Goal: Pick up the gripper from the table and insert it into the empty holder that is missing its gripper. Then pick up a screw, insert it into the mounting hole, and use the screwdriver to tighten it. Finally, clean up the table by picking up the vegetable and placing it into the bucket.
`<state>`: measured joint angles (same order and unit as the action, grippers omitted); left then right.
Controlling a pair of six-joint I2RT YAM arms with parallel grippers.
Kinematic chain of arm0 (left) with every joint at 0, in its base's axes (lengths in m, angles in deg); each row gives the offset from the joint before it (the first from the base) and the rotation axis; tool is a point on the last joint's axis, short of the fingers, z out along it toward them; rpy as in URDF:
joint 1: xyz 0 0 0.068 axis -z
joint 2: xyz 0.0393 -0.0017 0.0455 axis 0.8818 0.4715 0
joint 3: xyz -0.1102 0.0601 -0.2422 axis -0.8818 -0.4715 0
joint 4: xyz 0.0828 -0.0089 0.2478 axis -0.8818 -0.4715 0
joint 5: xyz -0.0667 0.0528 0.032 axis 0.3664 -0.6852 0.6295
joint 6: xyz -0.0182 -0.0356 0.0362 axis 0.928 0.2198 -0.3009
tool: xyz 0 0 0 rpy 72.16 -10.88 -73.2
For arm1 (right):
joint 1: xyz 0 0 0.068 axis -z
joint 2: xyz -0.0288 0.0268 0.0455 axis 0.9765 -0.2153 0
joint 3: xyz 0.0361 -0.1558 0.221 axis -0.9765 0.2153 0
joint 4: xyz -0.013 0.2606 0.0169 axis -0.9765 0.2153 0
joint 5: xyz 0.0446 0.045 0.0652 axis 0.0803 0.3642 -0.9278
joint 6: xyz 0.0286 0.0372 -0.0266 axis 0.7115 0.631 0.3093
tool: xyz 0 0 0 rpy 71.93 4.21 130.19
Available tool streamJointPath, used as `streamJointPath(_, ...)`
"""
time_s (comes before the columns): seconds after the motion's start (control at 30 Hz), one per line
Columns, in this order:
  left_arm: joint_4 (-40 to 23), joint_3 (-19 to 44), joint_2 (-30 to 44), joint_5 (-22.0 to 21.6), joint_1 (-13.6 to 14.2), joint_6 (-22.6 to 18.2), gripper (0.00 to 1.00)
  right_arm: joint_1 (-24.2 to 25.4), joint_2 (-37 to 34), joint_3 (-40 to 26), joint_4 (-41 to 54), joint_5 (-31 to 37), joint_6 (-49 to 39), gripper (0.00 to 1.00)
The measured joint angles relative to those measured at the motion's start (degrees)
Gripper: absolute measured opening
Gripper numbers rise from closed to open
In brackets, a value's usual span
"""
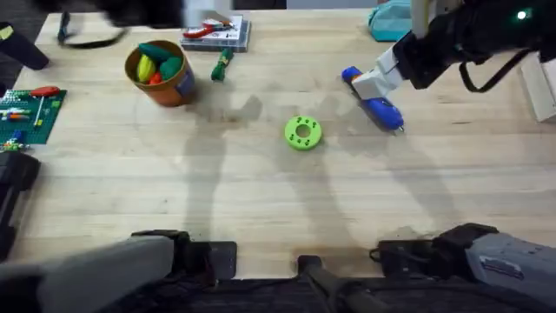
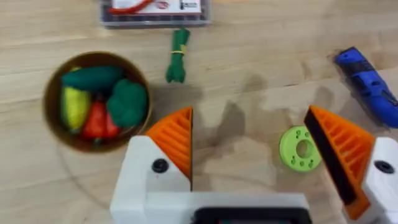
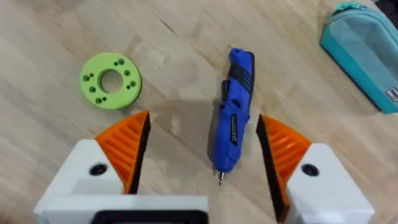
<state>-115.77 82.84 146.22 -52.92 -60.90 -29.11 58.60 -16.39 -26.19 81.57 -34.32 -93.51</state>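
The blue screwdriver (image 1: pixel 380 110) (image 3: pixel 234 112) lies flat on the table, right of the middle. My right gripper (image 1: pixel 375 83) (image 3: pixel 205 155) hovers open over it, one orange pad on each side, not touching it. The slender green vegetable (image 1: pixel 222 63) (image 2: pixel 178 56) lies just right of the orange bucket (image 1: pixel 180 87) (image 2: pixel 53 124), which holds several toy pieces. My left gripper (image 2: pixel 255 146) is open and empty, high above the table between the bucket and a green disc (image 1: pixel 302 132) (image 2: pixel 300 148) (image 3: pixel 111 81) with holes. The task's loose gripper, holder and screw are out of view.
A teal zip pouch (image 1: pixel 391 19) (image 3: pixel 367 53) sits at the back right. A clear box with red-handled pliers (image 1: pixel 215 33) (image 2: pixel 155 9) is behind the vegetable. A green circuit board (image 1: pixel 30 111) lies at the left edge.
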Motion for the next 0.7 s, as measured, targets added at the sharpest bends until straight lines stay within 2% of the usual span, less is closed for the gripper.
streamJointPath(0.07, 2.66, -0.02, 4.48, -1.81, 2.82, 0.94, 0.967, 0.0, -0.02, 0.0, 0.02, 0.0, 0.0, 0.959)
streamJointPath(0.2, 7.98, -0.13, 11.74, -8.44, 8.01, 2.2, 0.967, 0.0, -0.02, 0.0, 0.0, 0.0, 0.0, 0.959)
streamJointPath(0.3, 10.89, -0.13, 16.4, -11.93, 10.02, 2.57, 0.967, 0.0, 0.0, 0.0, -0.01, 0.0, 0.0, 0.959)
streamJointPath(0.53, 15.92, -0.19, 26.8, -15.91, 9.34, 3.11, 0.967, 0.0, 0.0, 0.0, 0.03, 0.0, 0.0, 0.959)
streamJointPath(0.7, 20.64, -0.24, 29.7, -18.64, 8.4, 5.08, 0.967, 0.0, -0.02, 0.0, 0.01, 0.0, 0.0, 0.959)
